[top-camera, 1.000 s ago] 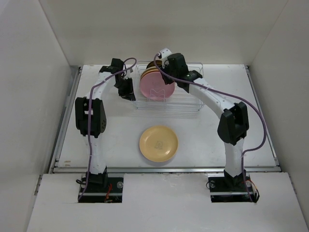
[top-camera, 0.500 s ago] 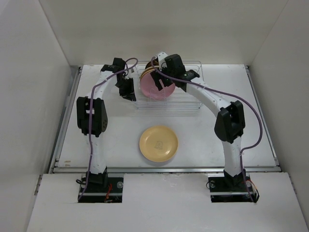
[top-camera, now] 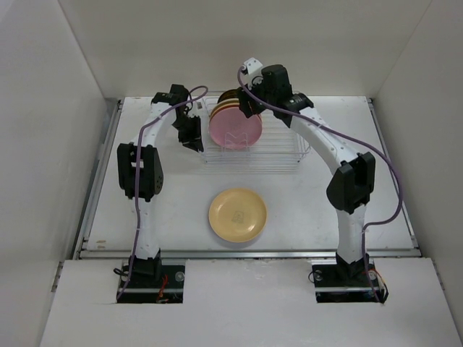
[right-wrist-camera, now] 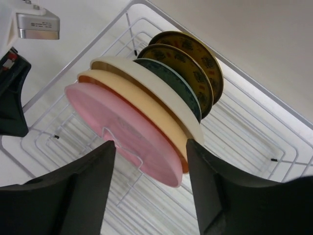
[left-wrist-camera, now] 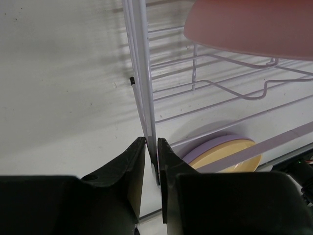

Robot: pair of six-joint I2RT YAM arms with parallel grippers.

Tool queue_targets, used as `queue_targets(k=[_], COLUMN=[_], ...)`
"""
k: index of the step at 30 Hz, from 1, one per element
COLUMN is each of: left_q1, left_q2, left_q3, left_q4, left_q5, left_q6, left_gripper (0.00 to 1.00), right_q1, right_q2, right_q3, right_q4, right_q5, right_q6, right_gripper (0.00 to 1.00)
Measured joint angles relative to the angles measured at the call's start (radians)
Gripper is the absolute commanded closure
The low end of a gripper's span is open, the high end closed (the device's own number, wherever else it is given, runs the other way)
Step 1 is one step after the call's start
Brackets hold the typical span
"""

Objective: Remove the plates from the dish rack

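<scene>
Even, diffuse white light fills the top view. The tabletop (top-camera: 173, 210) is bright, with only a faint soft shadow around the yellow plate (top-camera: 237, 215). At the left wrist, the dish rack (left-wrist-camera: 142, 73) throws thin streaked shadows across the tabletop. The left pincer (left-wrist-camera: 151, 156) is dark and soft-focused, and the pink plate (left-wrist-camera: 254, 24) is blurred. At the right wrist, the plates (right-wrist-camera: 146, 93) look sharp and the right pincer (right-wrist-camera: 149, 143) dark and blurred.

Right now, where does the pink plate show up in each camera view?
Top external: pink plate stands in the left part of the dish rack, frontmost in its row.
Left wrist: upper right corner, cut off by the frame.
Right wrist: lower left of centre, front of the row.
Shared landmark: the dish rack's wires.
</scene>
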Motion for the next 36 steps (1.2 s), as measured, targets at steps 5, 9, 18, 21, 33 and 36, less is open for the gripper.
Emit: queue_targets(k=[5,9,18,21,33,36], left_q1=[0.000,0.000,0.000,0.000,0.002,0.004], left_q2=[0.002,0.005,0.006,0.009,0.020,0.020], left_q3=[0.003,0.006,0.006,0.006,0.027,0.027], left_q4=[-0.017,-0.024,-0.025,-0.025,-0.048,-0.047], left_q5=[0.000,0.001,0.004,0.006,-0.021,-0.019], left_q6=[0.008,0.011,0.012,0.012,0.015,0.015], left_gripper=[0.86,0.86,0.86,0.86,1.00,1.00], right_q1=[-0.011,-0.011,-0.013,-0.014,-0.041,-0.043], right_q2=[0.061,0.075,0.075,0.080,0.121,0.089], right_q3=[0.029,0.023,0.016,0.014,-0.046,-0.111], right_q4=[-0.006,-0.013,0.001,0.013,0.090,0.106], right_q5=[-0.048,-0.085,-0.105,-0.105,-0.050,-0.009], right_q6=[-0.003,-0.003,-0.003,-0.002,-0.087,-0.084], right_gripper=[0.45,0.49,0.55,0.51,1.00,1.00])
